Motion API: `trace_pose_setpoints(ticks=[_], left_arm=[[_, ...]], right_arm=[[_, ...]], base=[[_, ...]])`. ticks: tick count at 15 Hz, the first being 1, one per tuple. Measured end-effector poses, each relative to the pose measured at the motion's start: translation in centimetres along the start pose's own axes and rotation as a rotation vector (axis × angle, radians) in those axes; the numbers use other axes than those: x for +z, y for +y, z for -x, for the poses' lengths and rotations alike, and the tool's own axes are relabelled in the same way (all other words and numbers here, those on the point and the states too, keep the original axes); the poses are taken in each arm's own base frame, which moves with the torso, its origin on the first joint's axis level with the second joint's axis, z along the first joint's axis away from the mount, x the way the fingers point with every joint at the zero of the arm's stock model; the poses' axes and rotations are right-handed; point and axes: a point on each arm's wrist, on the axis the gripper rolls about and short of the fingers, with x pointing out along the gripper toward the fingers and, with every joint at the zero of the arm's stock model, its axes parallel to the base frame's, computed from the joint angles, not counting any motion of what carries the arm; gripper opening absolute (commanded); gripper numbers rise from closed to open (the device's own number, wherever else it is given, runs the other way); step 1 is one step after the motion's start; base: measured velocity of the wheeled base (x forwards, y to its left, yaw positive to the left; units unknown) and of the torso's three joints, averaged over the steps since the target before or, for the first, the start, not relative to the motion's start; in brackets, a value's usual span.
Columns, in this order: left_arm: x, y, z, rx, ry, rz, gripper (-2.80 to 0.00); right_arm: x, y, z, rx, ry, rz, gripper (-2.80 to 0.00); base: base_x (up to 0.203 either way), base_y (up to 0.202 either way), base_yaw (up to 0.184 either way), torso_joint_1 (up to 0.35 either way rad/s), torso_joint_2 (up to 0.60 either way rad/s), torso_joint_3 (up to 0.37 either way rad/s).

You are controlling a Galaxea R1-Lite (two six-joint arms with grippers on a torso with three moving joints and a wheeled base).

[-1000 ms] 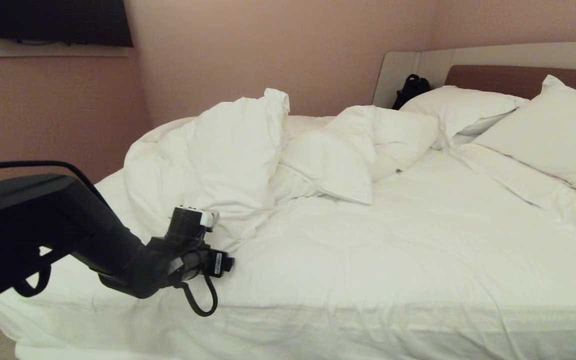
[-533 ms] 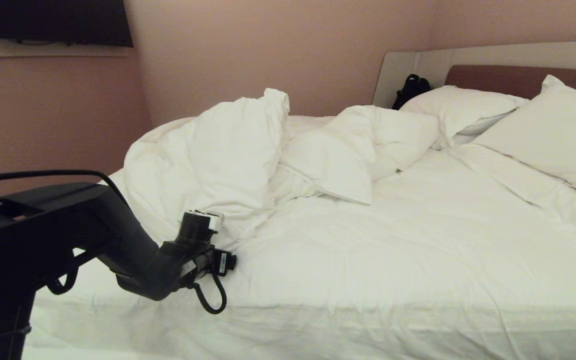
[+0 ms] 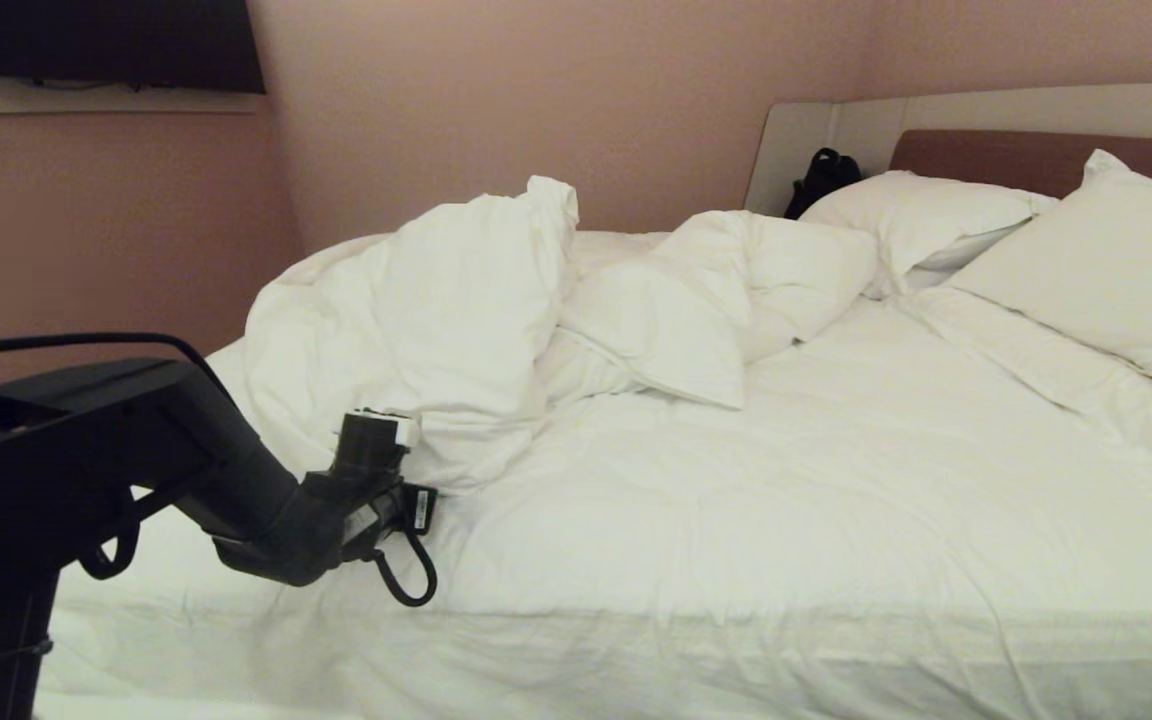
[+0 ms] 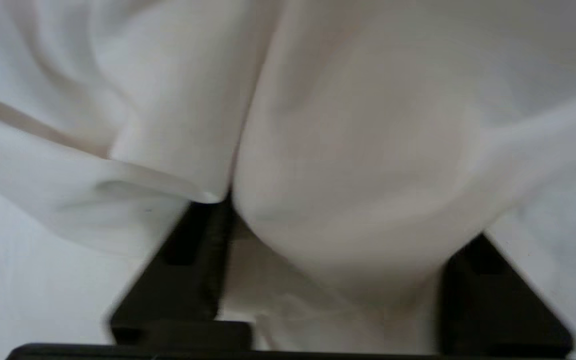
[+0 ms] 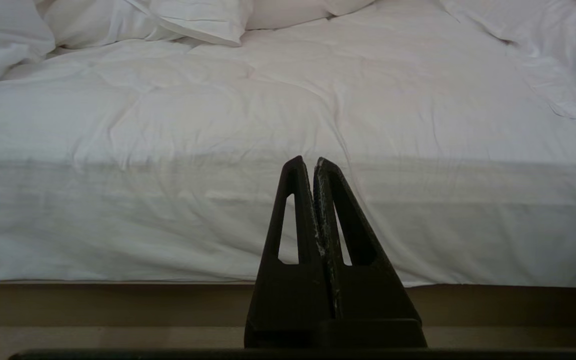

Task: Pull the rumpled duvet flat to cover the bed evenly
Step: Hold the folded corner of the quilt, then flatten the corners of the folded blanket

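Head view shows the duvet (image 3: 406, 310) heaped in a rumpled mound at the far left of the bed (image 3: 1036, 115); the left gripper (image 4: 333, 260) reaches into the mound's near edge, a puffy fold bulging between its spread fingers (image 4: 178, 265), a firm clamp not discernible; the right gripper (image 5: 314, 165) hangs pressed closed, empty, before the mattress side.

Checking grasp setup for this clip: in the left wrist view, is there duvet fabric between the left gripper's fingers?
Yes. A puffy fold of the duvet bulges between the two black fingers of the left gripper.
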Motion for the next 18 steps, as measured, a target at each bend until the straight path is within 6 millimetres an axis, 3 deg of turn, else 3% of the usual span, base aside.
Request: trace_pose_setpoints(ticks=[4, 9, 15, 18], left_arm=[[1.0, 0.6, 1.2, 0.002, -0.034, 0.021, -2.80], [3.8, 2.4, 4.6, 0.008, -0.135, 0.070, -2.80], [7.6, 7.0, 9.7, 0.085, -0.303, 0.182, -2.80], [8.6, 11.4, 12.4, 0.177, -0.381, 0.254, -2.80]], right_arm=[[0.0, 0.0, 0.0, 0.000, 0.000, 0.000, -2.80], [0.0, 0.0, 0.0, 0.001, 0.000, 0.000, -2.80], [0.0, 0.0, 0.0, 0.001, 0.000, 0.000, -2.80], [0.0, 0.0, 0.0, 0.001, 0.000, 0.000, -2.80]], base=[[0.000, 0.000, 0.000, 0.000, 0.00, 0.000], [0.000, 0.000, 0.000, 0.000, 0.00, 0.000], [0.000, 0.000, 0.000, 0.000, 0.00, 0.000], [0.000, 0.000, 0.000, 0.000, 0.00, 0.000]])
